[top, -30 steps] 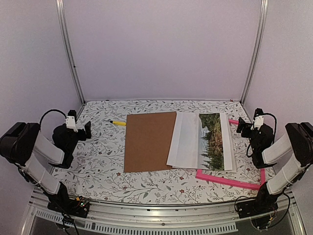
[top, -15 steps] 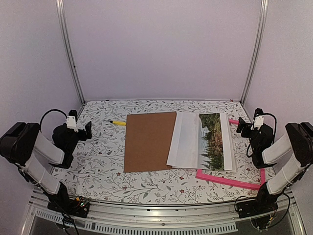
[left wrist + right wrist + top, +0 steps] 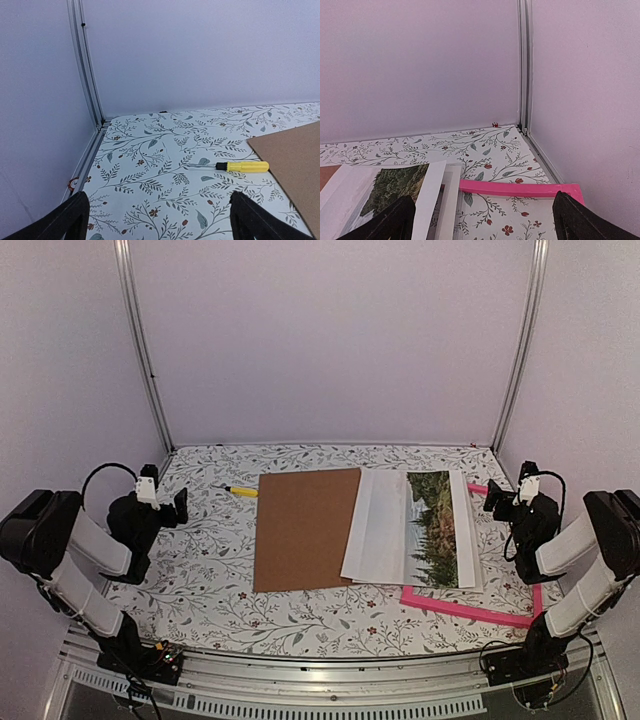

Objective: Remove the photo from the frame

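Note:
The photo [image 3: 433, 529], a landscape of dark trees with a wide white border, lies flat at centre right, overlapping the left part of the pink frame [image 3: 470, 609]. In the right wrist view the photo [image 3: 395, 186] sits at lower left and the frame's pink bar [image 3: 520, 189] runs across. A brown backing board [image 3: 305, 527] lies left of the photo. My left gripper [image 3: 172, 505] is open and empty at the far left. My right gripper [image 3: 497, 500] is open and empty, just right of the photo over the frame.
A yellow-handled screwdriver [image 3: 241, 491] lies left of the backing board's far corner; it also shows in the left wrist view [image 3: 242, 166]. A white sheet [image 3: 377, 530] lies against the photo's left side. Metal posts stand at the back corners.

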